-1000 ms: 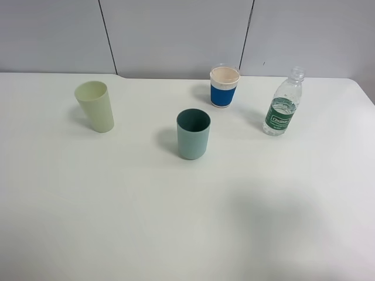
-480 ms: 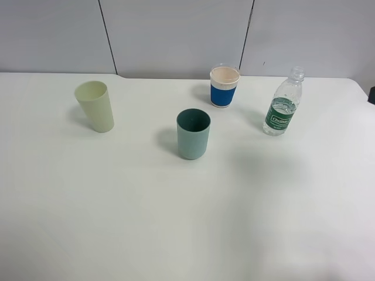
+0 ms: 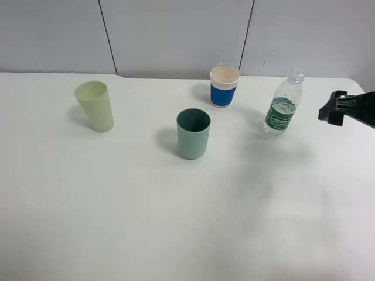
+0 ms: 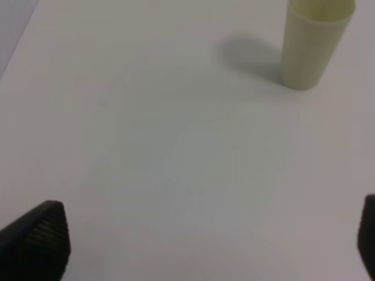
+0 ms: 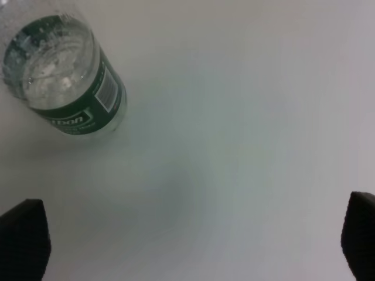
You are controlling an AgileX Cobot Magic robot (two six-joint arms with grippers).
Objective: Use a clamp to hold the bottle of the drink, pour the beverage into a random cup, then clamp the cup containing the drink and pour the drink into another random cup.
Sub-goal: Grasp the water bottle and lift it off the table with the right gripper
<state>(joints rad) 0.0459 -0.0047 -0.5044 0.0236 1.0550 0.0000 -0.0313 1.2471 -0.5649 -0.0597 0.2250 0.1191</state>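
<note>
Teal cup (image 3: 193,133) only in overhead view

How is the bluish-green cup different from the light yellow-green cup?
The bluish-green cup is darker; the light yellow-green cup is pale. The bluish-green cup looks shorter and wider, the yellow-green one taller and slimmer. Both are plain open cups standing on the table.

Left hand (image 4: 199,246) and right hand (image 5: 188,243) hang spread wide, empty.
</note>
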